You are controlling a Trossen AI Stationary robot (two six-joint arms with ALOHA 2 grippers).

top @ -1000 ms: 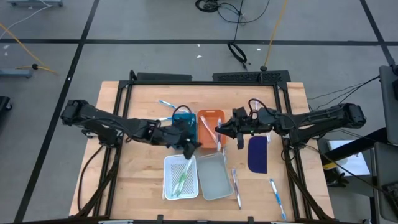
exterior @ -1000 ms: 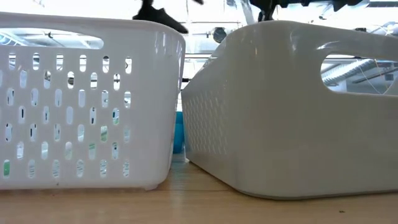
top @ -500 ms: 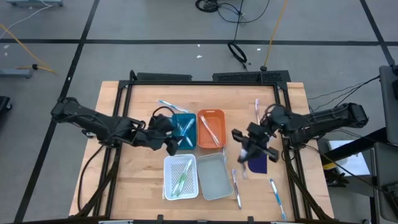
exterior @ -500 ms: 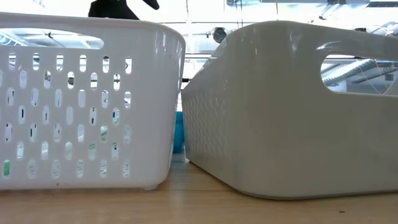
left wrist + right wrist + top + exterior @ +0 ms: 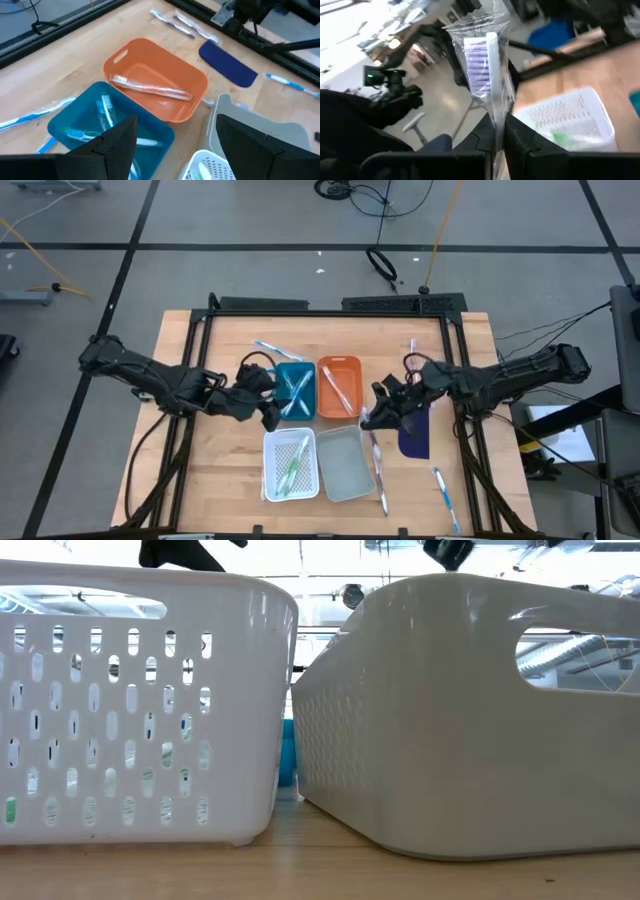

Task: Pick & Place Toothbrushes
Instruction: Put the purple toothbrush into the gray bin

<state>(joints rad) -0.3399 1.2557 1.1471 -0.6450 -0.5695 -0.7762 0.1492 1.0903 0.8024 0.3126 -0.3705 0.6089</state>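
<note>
Toothbrush [image 5: 487,65] (plastic-wrapped) pinched in right tool [image 5: 499,131].

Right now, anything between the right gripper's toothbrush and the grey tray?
Nothing visible. The right gripper is shut on a wrapped toothbrush, hanging beside the grey tray's far right corner. The tray is open-topped, with nothing standing between them.

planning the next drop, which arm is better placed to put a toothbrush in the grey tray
Right. The right hand is shut on a wrapped toothbrush beside the grey tray. The left hand is open, holding nothing, by the blue tray.
</note>
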